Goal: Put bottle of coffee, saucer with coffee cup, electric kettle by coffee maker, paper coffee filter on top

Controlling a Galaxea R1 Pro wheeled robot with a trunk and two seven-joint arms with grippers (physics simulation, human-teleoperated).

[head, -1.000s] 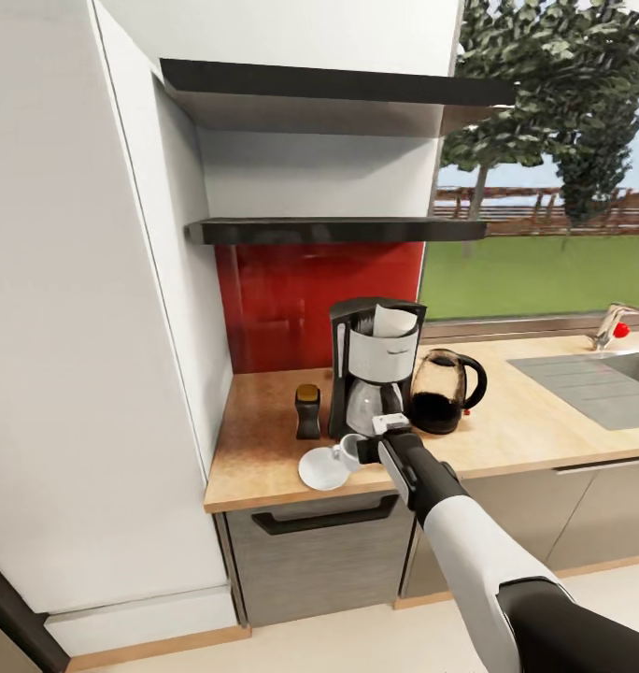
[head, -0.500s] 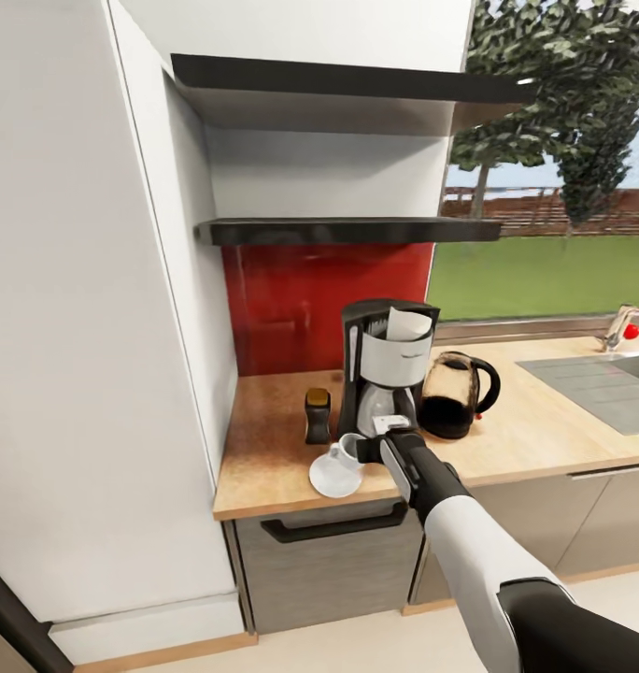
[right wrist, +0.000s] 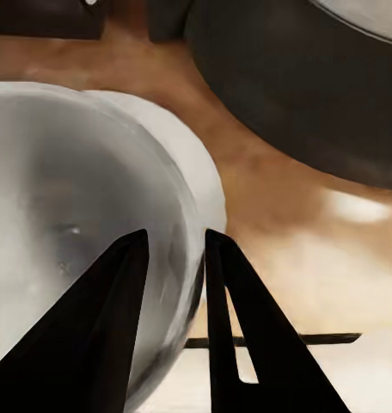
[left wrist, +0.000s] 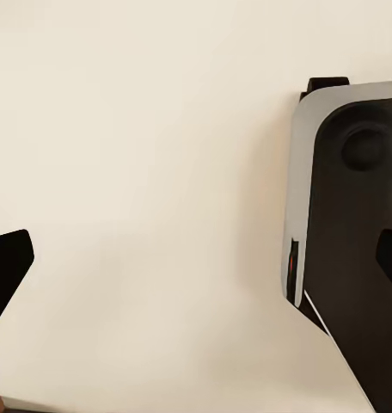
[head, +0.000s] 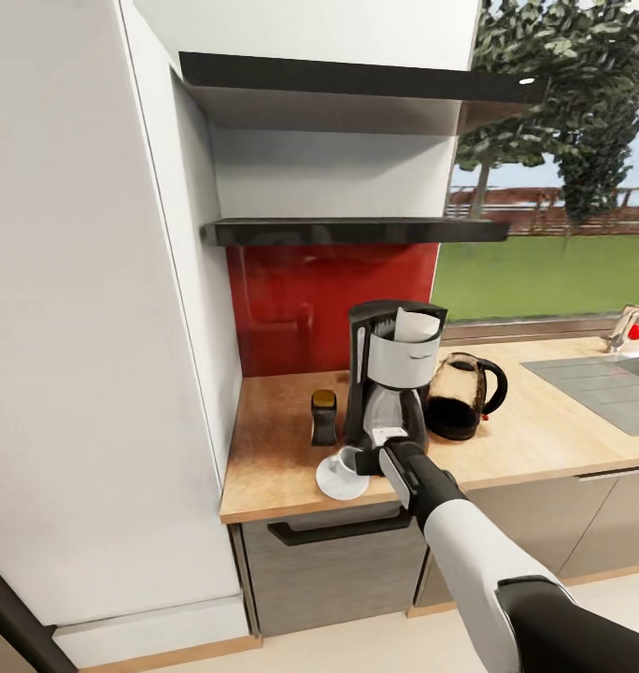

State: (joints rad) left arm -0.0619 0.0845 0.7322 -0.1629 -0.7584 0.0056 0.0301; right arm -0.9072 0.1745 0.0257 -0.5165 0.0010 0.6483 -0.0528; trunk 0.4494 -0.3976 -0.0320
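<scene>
- The right pincer [head: 363, 461] reaches in from the bench's front edge, its arm running from lower right in the head view; the coffee cup [head: 347, 461] sits at its tip, on the side away from the robot's right. In the right wrist view its fingers [right wrist: 119, 292] stand narrowly apart astride the cup's rim wall, so I judge it clamped on the cup.
- The cup stands upright over the saucer [head: 339, 479]; whether its foot touches the saucer I cannot tell. The coming move likely turns on this: setting it down centred, then letting go.
- The saucer lies on the bench [head: 273, 449] just in front of the coffee maker [head: 392, 374], the coffee bottle [head: 324, 417] beside it and the electric kettle [head: 464, 397] on the maker's other side. A white paper filter [head: 417, 324] sits at the maker's top.
- The cup is small, white and glossy.
- The left pincer's open or closed state cannot be told.
</scene>
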